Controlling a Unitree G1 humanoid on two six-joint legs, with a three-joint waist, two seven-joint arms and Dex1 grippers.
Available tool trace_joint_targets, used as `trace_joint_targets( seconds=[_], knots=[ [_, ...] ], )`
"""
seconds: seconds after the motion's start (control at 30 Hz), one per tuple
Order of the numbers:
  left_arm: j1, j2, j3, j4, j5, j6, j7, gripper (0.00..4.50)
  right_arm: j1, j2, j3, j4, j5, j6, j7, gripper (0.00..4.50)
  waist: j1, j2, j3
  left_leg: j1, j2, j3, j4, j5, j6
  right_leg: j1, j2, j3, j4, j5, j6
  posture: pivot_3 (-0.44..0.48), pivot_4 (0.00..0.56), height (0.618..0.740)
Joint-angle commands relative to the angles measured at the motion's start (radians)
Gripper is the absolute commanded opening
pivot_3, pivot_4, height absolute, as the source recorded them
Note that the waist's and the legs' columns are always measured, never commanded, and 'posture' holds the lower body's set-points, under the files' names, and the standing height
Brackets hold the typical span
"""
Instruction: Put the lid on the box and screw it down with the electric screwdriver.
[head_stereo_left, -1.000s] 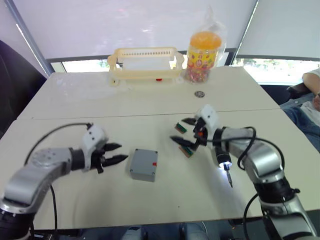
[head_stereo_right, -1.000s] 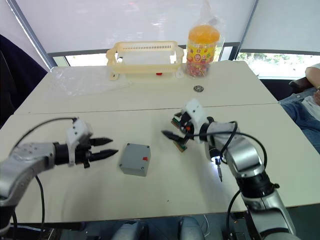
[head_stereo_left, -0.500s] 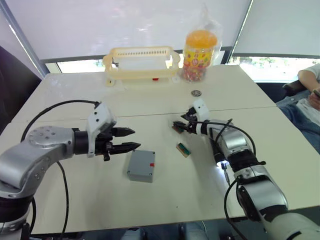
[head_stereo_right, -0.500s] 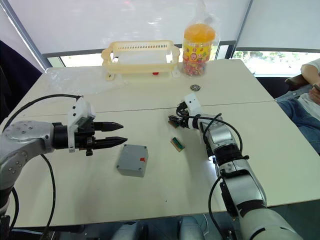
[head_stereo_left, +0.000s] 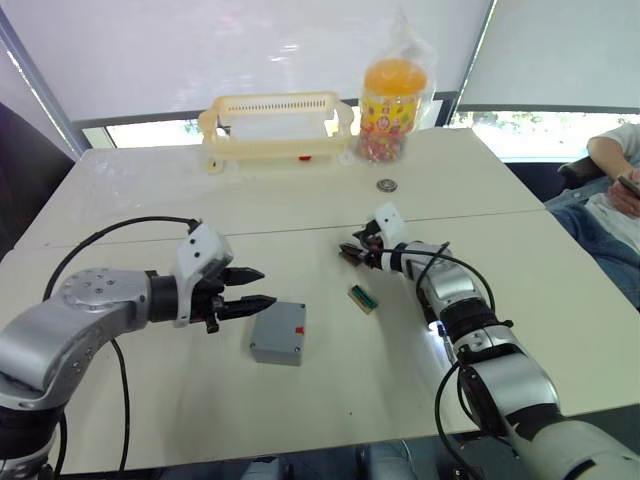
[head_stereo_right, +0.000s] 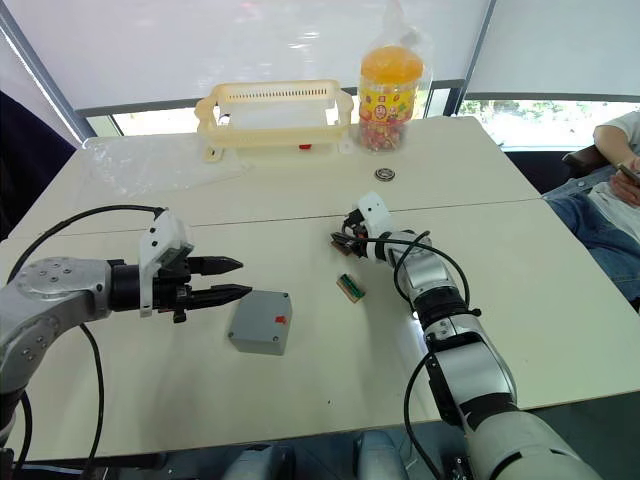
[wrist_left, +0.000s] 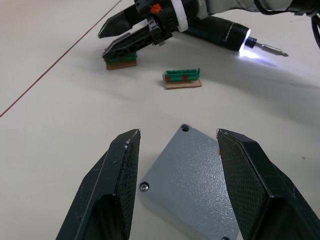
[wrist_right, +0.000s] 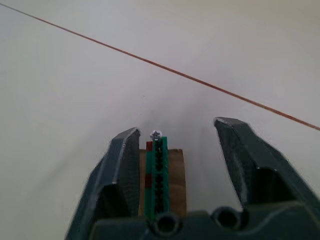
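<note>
Box (head_stereo_left: 279, 333): grey, square, on the near table w/ the lid (wrist_left: 196, 183) already on top; small red mark on the lid. We see screw holes at the lid corners in the left wrist view.
Left gripper (head_stereo_left: 256, 290): fingers apart, empty, hovering just beside the box on the robot's left, tips aimed toward it. In the wrist view the two black fingers (wrist_left: 116, 192) straddle the lid's near edge w/o touching.
Right gripper (head_stereo_left: 352, 252): fingers spread, nothing clamped, low over the table beyond the box. A small green-and-brown part (wrist_right: 160, 181) lies between its fingers in the right wrist view.
Electric screwdriver (wrist_left: 227, 35): black, lies along the right forearm, tip light on, metal bit pointing away from the gripper. It's loose on the table, not attached.
Second green part (head_stereo_left: 363, 298): on the table between box and right arm, apart from both.
Far table: cream basket (head_stereo_left: 276, 125), orange-lidded candy jar (head_stereo_left: 392, 99) in a clear bag, small round metal item (head_stereo_left: 386, 185).
Right edge: a person (head_stereo_left: 615, 215) seated.
</note>
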Motion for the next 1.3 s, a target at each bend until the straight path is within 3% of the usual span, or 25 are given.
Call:
trace_joint_targets(
  seconds=[0.03,0.33,0.43,0.47,1.3],
  knots=[
    [0.0,0.016,0.012,-0.009,0.006,-0.029,-0.009,2.47,-0.017,0.007,-0.013,-0.019,-0.004,-0.019,-0.004,1.44,0.0,0.0,0.0,0.0,0.0,0.0,0.0,0.0,0.0,0.0,0.0,0.0,0.0,0.0,0.0,0.0,0.15,0.74],
    [0.004,0.008,-0.006,-0.008,0.013,-0.041,0.0,2.47,-0.013,0.015,-0.014,-0.013,-0.016,-0.023,-0.013,1.44,0.0,0.0,0.0,0.0,0.0,0.0,0.0,0.0,0.0,0.0,0.0,0.0,0.0,0.0,0.0,0.0,0.15,0.74],
    [0.009,0.007,-0.011,-0.008,0.019,-0.046,0.001,2.47,-0.014,0.015,-0.015,-0.01,-0.019,-0.025,-0.016,0.19,0.0,0.0,0.0,0.0,0.0,0.0,0.0,0.0,0.0,0.0,0.0,0.0,0.001,0.0,0.0,0.0,0.15,0.74],
    [0.01,0.007,-0.012,-0.008,0.019,-0.046,0.001,2.47,-0.015,0.014,-0.015,-0.009,-0.02,-0.025,-0.016,0.03,0.0,0.0,0.0,0.0,0.0,0.0,0.0,0.0,0.0,0.0,0.0,0.0,0.001,0.0,0.0,0.0,0.15,0.74],
    [0.011,-0.017,-0.041,0.025,0.043,-0.08,0.001,2.47,-0.021,0.004,-0.07,-0.122,0.012,0.046,-0.009,0.03,0.0,0.0,0.0,0.0,0.0,0.0,0.0,0.0,0.0,-0.001,0.0,0.001,0.002,0.0,0.0,0.0,0.15,0.74]
  ],
)
